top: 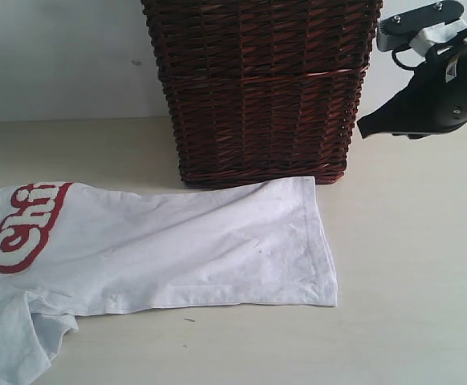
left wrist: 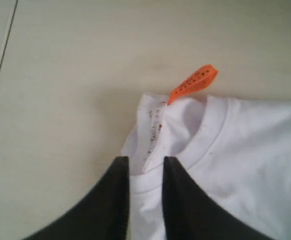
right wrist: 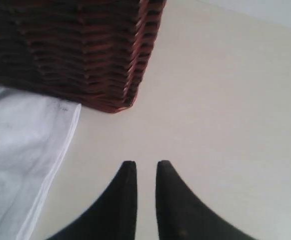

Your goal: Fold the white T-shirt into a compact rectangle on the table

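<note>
The white T-shirt (top: 161, 249) lies flat on the table (top: 410, 273), stretched lengthwise across the exterior view with its hemmed bottom edge toward the right and its chest end running off the left edge. Puffy white lettering outlined in red (top: 21, 228) crosses the chest; only the opening letters, reading "Chi", are in view there. A sleeve (top: 17, 337) lies rumpled at the lower left. A dark brown wicker basket (top: 261, 88) stands on the table behind the shirt, its base just beside the shirt's far edge. In the left wrist view, the left gripper (left wrist: 145, 165) hangs well above the ribbed neckline (left wrist: 205, 135), its two black fingers (left wrist: 118, 185) slightly parted with white fabric visible below through the narrow gap between them. An orange perforated tag (left wrist: 195, 81) projects from the collar, and a strip inside the neck carries small dark markings too blurred to read. The right gripper (right wrist: 145, 167) hangs above bare tabletop, apart from the shirt's hem, near the basket's corner, its fingers drawn close with a thin gap and nothing between them.
</note>
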Robot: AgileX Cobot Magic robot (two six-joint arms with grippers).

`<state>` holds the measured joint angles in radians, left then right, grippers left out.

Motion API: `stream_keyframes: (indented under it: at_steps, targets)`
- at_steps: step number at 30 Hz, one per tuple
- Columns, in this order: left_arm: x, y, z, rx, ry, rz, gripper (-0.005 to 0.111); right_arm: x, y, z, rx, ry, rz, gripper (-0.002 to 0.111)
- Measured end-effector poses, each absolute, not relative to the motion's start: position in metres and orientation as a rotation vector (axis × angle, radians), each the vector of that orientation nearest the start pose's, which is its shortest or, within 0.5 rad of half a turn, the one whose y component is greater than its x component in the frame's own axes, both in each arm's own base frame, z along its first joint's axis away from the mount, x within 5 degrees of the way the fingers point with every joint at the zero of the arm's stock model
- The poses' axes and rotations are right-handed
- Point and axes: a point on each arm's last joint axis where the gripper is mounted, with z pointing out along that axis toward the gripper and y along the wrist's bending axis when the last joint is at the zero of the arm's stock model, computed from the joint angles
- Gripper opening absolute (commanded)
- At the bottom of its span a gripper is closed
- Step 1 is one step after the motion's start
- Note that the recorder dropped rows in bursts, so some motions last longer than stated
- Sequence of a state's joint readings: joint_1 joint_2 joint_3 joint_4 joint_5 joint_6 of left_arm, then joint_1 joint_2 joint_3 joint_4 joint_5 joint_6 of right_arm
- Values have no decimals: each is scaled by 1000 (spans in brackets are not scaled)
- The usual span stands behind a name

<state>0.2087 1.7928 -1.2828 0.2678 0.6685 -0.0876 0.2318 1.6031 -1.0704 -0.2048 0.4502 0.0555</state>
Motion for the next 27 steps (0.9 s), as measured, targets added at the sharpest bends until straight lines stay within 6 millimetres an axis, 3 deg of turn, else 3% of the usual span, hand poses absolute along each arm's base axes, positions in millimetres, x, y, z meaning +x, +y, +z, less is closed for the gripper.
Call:
stream_keyframes:
  at_steps: [5,11,15,19,23,27]
  targets:
    - [357,79,233,-103,2666,160,0,333,85,210,-545,2582,109,0]
    - [337,51,207,46,2739,-194,0,337,111,160,-693,2648,440,0]
    - [330,33,198,116,2749,-385,0,339,130,131,-750,2645,534,0]
    - [330,17,198,192,2743,-427,0,338,142,98,-801,2692,534,0]
    - [329,1,197,284,2753,-437,0,339,142,94,-784,2734,508,0]
    - [319,-11,194,473,2825,-463,1,339,138,95,-697,2813,375,0]
